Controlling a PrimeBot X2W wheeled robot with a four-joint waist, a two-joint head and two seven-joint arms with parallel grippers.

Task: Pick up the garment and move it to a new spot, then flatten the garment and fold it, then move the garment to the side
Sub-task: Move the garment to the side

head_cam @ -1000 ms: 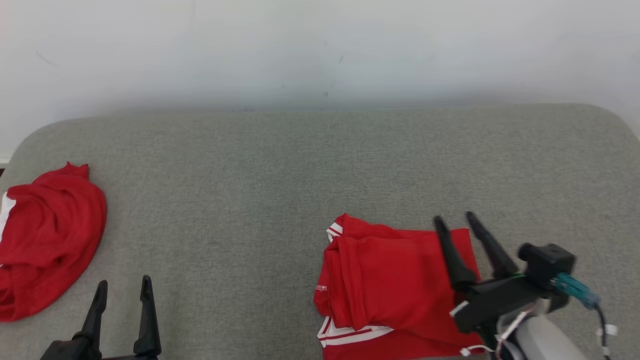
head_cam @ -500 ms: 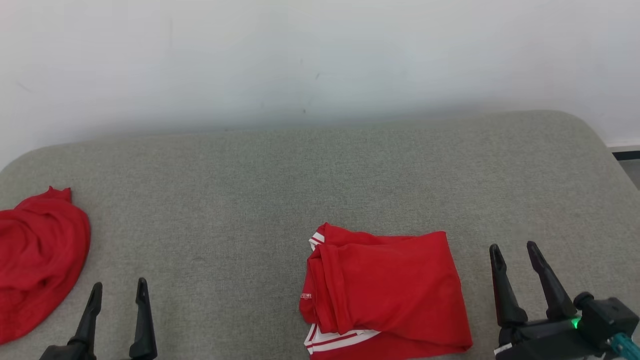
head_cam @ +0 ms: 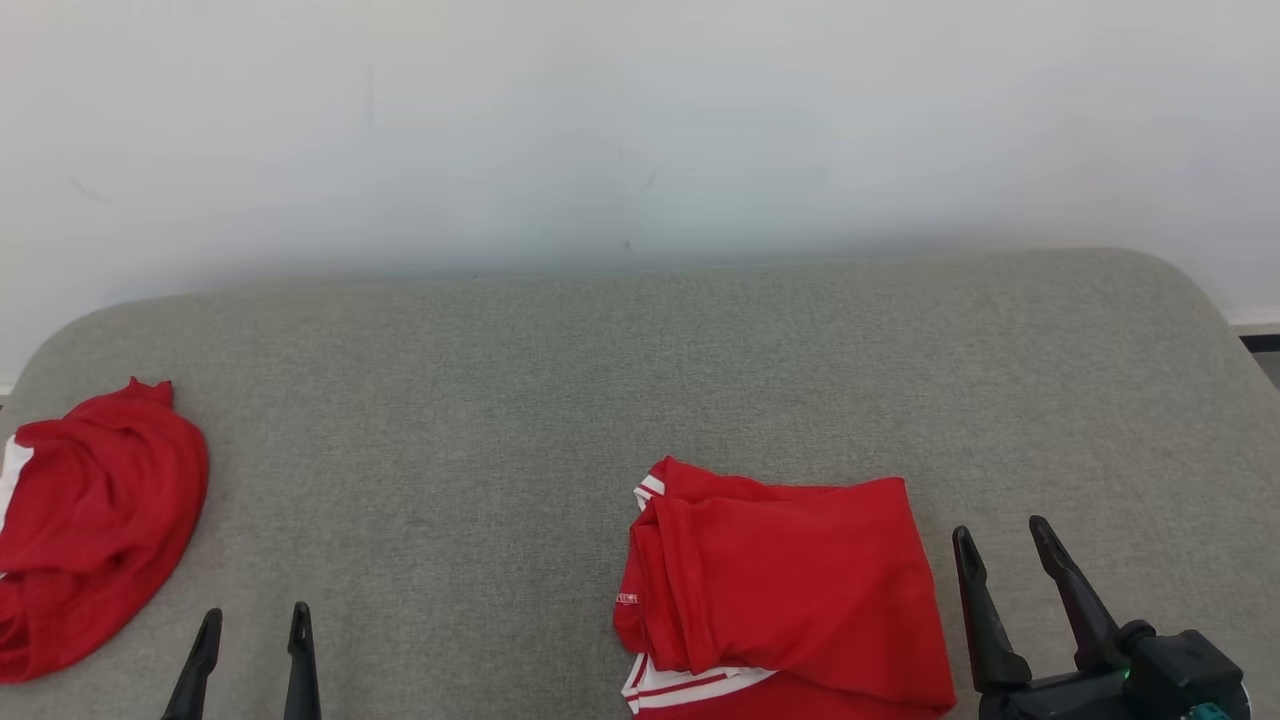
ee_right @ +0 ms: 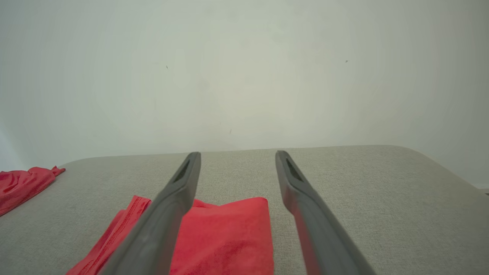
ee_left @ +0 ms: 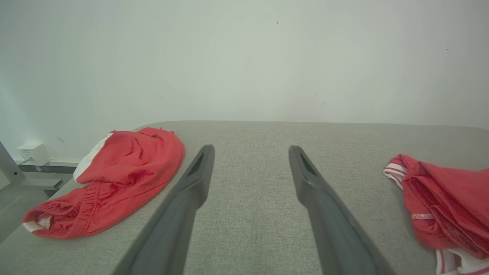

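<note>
A folded red garment (head_cam: 790, 590) with white stripes lies flat on the grey padded surface (head_cam: 620, 400), right of centre near the front; it also appears as the garment (ee_left: 443, 206) and the garment (ee_right: 225, 236). My right gripper (head_cam: 1003, 535) stands open just right of it, with nothing between its fingers (ee_right: 179, 191). At the lower left, my left gripper (head_cam: 255, 622) is open and empty, fingers (ee_left: 198, 175) pointing up over bare cushion.
A second red garment (head_cam: 90, 520), crumpled, with a white edge, lies at the surface's far left edge, seen also as the crumpled garment (ee_left: 114, 179). A pale wall (head_cam: 640, 130) rises behind the cushion. The cushion's right corner (head_cam: 1200, 300) is rounded.
My right gripper has drawn back from over the folded garment to its right side. The left gripper has sunk lower in the picture. The camera has shifted a little.
</note>
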